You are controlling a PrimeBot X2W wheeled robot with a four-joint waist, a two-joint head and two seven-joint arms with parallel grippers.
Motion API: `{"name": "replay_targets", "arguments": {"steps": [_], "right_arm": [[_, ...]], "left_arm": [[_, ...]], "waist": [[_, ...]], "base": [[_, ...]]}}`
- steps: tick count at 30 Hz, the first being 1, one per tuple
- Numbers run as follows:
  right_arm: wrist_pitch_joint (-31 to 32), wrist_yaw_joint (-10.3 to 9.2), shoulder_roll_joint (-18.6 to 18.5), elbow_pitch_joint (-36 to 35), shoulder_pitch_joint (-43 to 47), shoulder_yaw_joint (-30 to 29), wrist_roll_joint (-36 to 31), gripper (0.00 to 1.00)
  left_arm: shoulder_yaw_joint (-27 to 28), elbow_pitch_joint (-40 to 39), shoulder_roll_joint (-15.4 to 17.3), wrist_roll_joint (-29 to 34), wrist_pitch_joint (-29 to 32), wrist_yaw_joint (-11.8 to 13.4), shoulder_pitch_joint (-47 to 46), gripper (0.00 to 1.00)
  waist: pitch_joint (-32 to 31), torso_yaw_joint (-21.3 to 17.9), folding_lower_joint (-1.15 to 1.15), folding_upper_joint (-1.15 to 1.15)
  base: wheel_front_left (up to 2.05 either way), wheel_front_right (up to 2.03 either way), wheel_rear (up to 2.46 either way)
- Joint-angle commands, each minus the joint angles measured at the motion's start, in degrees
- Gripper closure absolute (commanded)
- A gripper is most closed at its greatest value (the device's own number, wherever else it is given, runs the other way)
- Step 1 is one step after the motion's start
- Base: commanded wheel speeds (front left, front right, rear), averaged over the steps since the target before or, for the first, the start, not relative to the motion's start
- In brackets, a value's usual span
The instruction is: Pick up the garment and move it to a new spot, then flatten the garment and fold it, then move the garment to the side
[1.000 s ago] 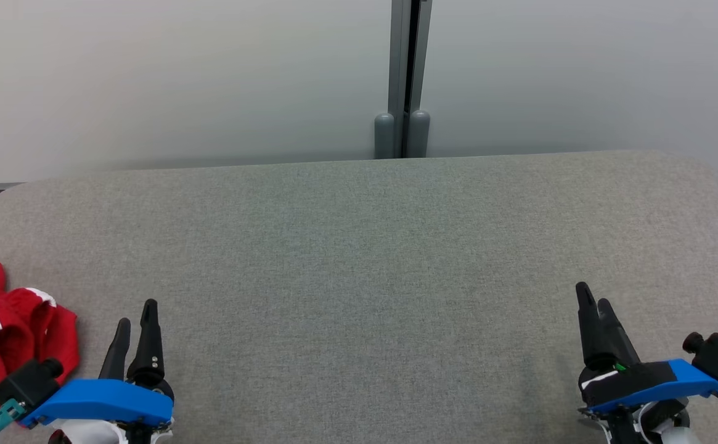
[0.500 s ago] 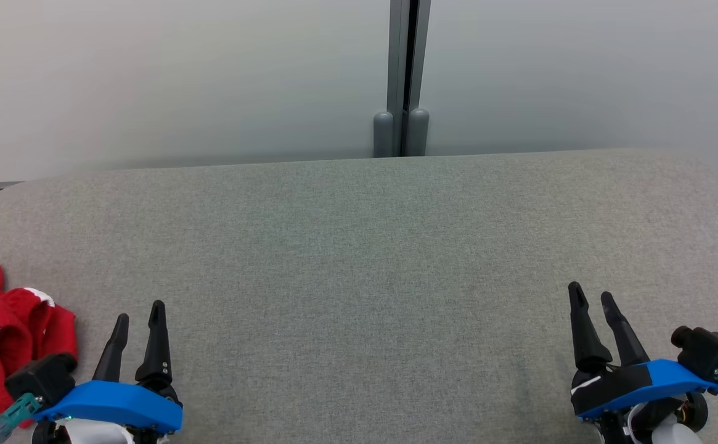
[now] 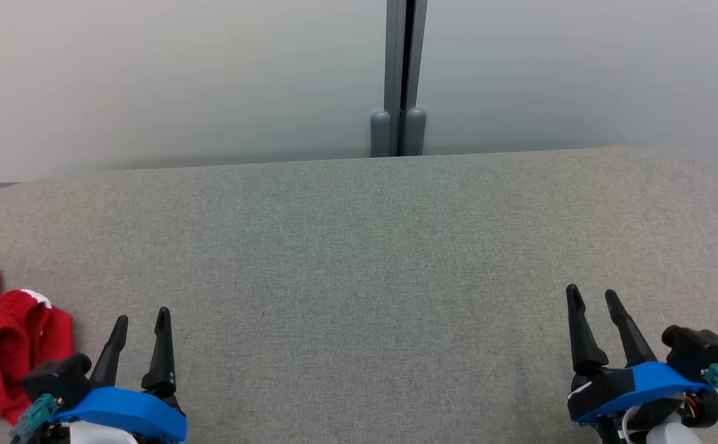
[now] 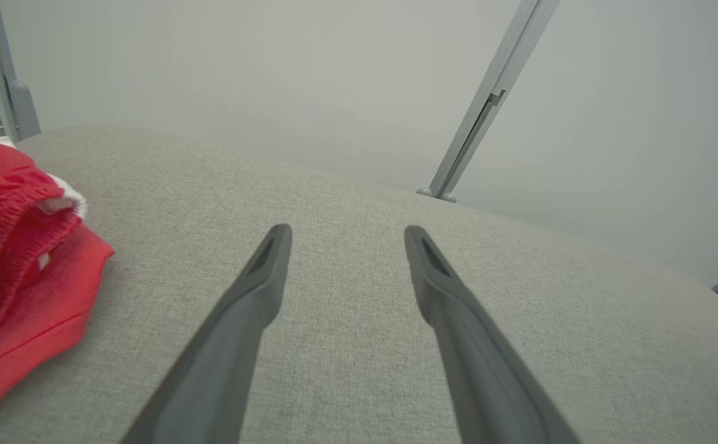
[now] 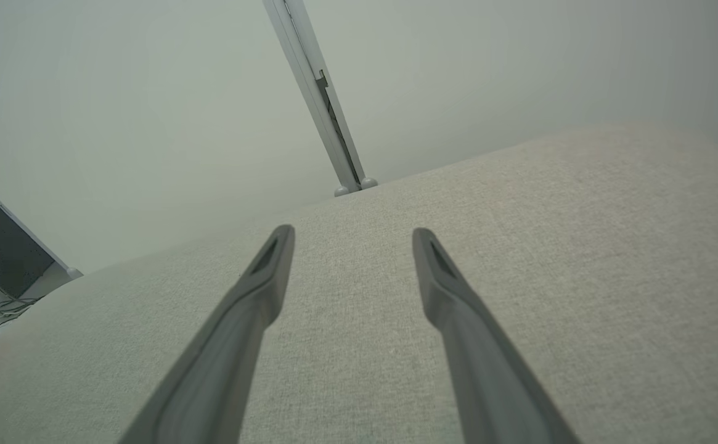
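Grey fabric surface [image 3: 359,246], red garment [image 3: 7,345] far left, pale wall [image 3: 149,74]

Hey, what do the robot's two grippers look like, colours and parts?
The left gripper and right gripper each have two long, tapered black fingers on a curved blue plate. A boxy black camera module with a teal connector sits on each one's outer side. A pale forearm shell shows beneath.

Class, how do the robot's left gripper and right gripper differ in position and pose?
The left gripper sits beside the red garment; the right gripper is far across the grey table from it. In the head view, the left gripper's fingers lean rightward, the right gripper's leftward. Both are open and empty.
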Motion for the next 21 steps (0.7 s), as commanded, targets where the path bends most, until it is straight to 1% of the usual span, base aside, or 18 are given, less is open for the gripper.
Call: {"name": "replay_targets", "arguments": {"steps": [1,12,21], "right_arm": [[-0.5,0.10,-0.5,-0.1,-0.9,-0.1,-1.4,0.00],[-1.9,0.11,-0.5,-1.0,0.1,-0.8,-7.6,0.00],[-3.0,0.12,-0.6,0.8,0.3,-0.4,-12.2,0.00]], "left_arm": [[0.0,-0.3,0.1,1.3,-0.4,0.0,-0.1,0.00],[2.0,0.4,-0.5,7.6,-1.9,0.0,0.1,0.00],[2.2,1.2,-0.7,11.6,-2.9,0.1,0.4,0.00]], "waist": [[0.0,0.0,0.00,0.00],[-0.1,0.3,0.00,0.00],[-0.2,0.1,0.00,0.00]], "base": [[0.00,0.00,0.00],[0.00,0.00,0.00],[0.00,0.00,0.00]]}}
